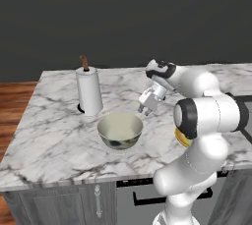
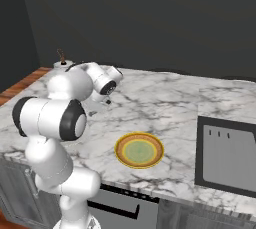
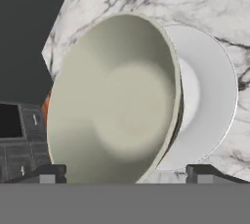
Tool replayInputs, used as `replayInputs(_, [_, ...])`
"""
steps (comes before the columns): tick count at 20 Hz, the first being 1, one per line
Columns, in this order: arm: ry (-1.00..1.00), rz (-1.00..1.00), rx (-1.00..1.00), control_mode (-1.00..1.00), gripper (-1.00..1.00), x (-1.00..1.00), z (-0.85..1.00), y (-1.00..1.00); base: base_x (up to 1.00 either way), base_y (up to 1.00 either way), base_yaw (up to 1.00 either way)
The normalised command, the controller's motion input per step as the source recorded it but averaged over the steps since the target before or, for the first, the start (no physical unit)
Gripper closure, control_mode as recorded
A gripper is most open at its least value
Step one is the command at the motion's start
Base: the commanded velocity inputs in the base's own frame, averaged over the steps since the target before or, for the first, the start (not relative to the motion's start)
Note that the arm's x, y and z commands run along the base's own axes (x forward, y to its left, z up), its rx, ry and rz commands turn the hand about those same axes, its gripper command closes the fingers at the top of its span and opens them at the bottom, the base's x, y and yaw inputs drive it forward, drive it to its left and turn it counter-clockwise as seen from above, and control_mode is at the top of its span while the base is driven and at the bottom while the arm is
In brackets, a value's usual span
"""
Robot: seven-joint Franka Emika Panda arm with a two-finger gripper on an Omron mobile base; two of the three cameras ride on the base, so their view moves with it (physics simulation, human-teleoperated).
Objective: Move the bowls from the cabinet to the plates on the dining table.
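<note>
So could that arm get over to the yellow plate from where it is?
Probably yes: the yellow plate lies bare on the dining table, close beside the arm, and the gripper is open, holding nothing.

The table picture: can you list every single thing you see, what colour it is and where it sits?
Bowl: one, cream, on the white plate near the table's front edge.
White plate: one, pale white-grey, under the bowl.
Yellow plate: one, yellow rim with greenish centre, bare, near the front edge.
Paper towel roll: one, white with a brown top, upright behind the bowl.
Sink: one, grey with a dark rim, at the table's right end.
Dining table: one, white marble with grey veins.
Gripper: one, white, open, just beside the bowl.
</note>
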Motion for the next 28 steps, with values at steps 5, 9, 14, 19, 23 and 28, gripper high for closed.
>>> replayInputs(5, [-0.03,0.00,0.00,-1.00,-1.00,-0.32,0.55,0.00,0.00,0.00,0.00])
replayInputs(9, [-0.08,-0.10,0.00,-1.00,-1.00,-0.78,0.27,-0.01,0.00,0.00,0.00])
replayInputs(14, [-0.15,-0.13,0.00,-1.00,-1.00,-0.93,0.35,0.00,0.00,0.00,0.00])
replayInputs(19, [-0.12,-0.10,0.00,-1.00,-1.00,-0.95,0.50,0.07,0.00,0.00,0.00])
replayInputs(23, [-0.02,-0.05,0.03,-1.00,-1.00,-0.83,0.98,0.07,0.00,0.00,0.00])
replayInputs(28, [0.00,-0.14,0.14,-1.00,-1.00,-0.74,0.80,0.00,0.00,0.00,0.00])
